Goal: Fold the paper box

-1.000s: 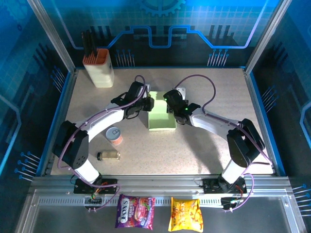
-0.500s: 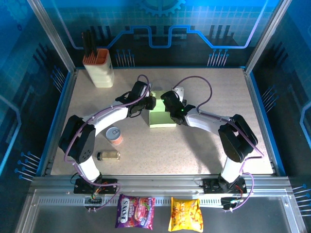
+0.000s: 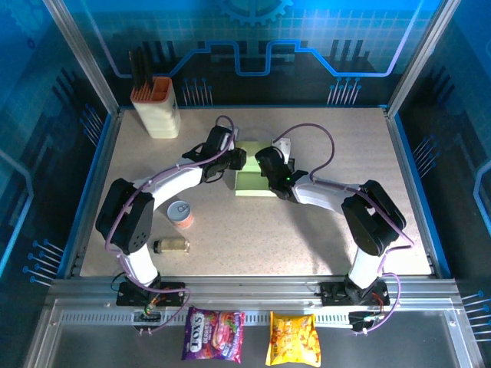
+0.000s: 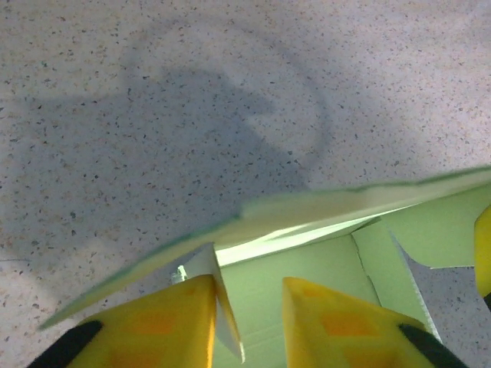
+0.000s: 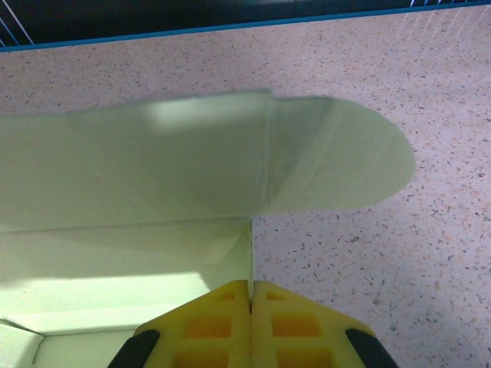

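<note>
- The paper box (image 3: 253, 184) sits on the desk (image 3: 330, 230), to the right of the cream holder (image 3: 156, 107) with the orange rim and nearer to my bases than it.
- From above, the box is a small pale mint-green rectangle, well apart from the holder. A lighter strip runs along the side that faces my bases.
- My left gripper (image 3: 236, 161) is at the box's side nearest the holder, and my right gripper (image 3: 263, 162) is at the side farther from it.
- In my left wrist view the box (image 4: 307, 276) is half raised. A long thin panel slants across above a bright open hollow, and creased inner walls and a loose angled flap show to the right.
- My left gripper (image 4: 247, 282) has its yellow fingers (image 4: 153, 322) apart. A narrow pale flap stands in the gap, up against the left-hand one.
- In my right wrist view the box (image 5: 153, 169) shows a broad flap with a rounded end and a faint crease down it, hanging over a lighter inner wall.
- My right gripper (image 5: 251, 285) has its fingers pressed together. A thin wall of the box, seen edge-on, runs straight into the seam between them, so it looks pinched on that wall.
- The cardboard is plain, matte and thin.
</note>
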Available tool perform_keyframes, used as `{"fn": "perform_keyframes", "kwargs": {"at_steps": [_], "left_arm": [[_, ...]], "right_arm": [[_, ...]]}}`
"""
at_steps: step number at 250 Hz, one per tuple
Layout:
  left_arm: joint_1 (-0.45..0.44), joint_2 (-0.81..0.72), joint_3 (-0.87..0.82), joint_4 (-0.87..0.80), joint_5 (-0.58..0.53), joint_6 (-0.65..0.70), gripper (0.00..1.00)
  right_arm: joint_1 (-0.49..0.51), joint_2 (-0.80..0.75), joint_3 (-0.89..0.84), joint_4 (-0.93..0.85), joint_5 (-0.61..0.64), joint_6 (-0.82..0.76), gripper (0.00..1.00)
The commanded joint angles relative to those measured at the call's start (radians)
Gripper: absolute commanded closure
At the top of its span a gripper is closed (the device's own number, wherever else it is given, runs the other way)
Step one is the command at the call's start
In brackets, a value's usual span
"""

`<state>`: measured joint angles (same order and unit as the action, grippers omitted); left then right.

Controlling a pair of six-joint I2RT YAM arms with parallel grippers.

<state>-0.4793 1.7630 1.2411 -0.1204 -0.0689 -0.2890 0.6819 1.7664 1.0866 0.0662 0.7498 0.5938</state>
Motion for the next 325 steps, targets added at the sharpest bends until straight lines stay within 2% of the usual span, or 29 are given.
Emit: {"fn": "perform_keyframes", "kwargs": {"at_steps": [1, 199, 325], "left_arm": [[-0.015, 0.002, -0.023, 0.076, 0.109, -0.002, 0.73], [-0.054, -0.142, -0.22, 0.056, 0.09, -0.021, 0.7], [-0.091, -0.312, -0.354, 0.036, 0.075, -0.043, 0.59]], "right_arm": [[0.04, 0.014, -0.028, 0.062, -0.035, -0.008, 1.0], [0.115, -0.057, -0.186, 0.093, 0.044, -0.046, 1.0], [0.19, -0.101, -0.334, 0.239, 0.143, -0.061, 1.0]]}}
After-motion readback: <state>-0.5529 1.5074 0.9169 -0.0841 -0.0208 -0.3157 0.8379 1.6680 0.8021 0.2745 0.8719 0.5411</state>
